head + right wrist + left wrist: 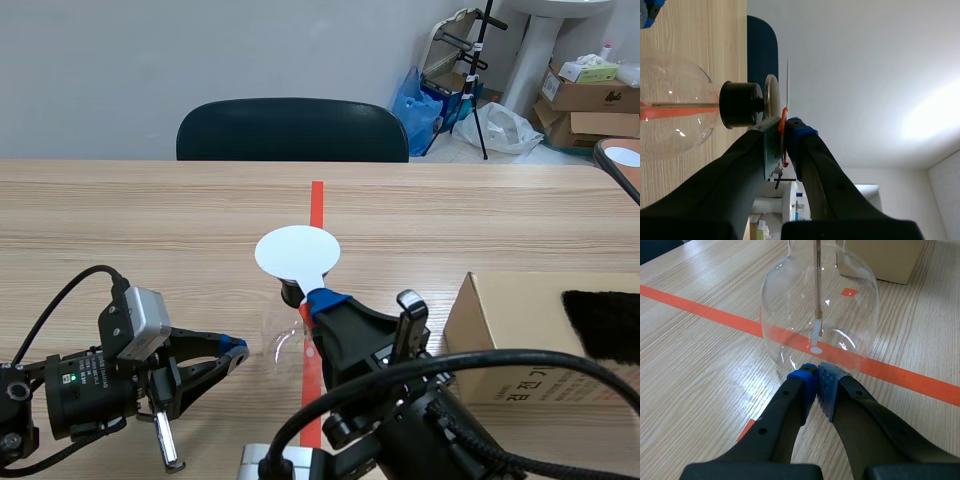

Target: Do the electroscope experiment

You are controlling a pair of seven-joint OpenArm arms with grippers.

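The electroscope is a clear glass flask (817,315) with a black stopper (741,104) and a metal top disc (771,97); a thin rod (817,280) hangs inside. It stands on the orange-red tape line, at mid-table in the scene view (283,342). My right gripper (320,298) is shut on the red tab (783,125) of a thin white disc (296,252), holding it just over the electroscope's top. My left gripper (816,372) is shut on nothing, its pads meeting at the flask's base. In the scene view the left gripper (236,350) sits left of the flask.
A cardboard box (520,345) with a black furry cloth (605,325) on it stands at the right. A dark chair (292,130) is behind the table's far edge. A round tray edge (620,160) shows at the far right.
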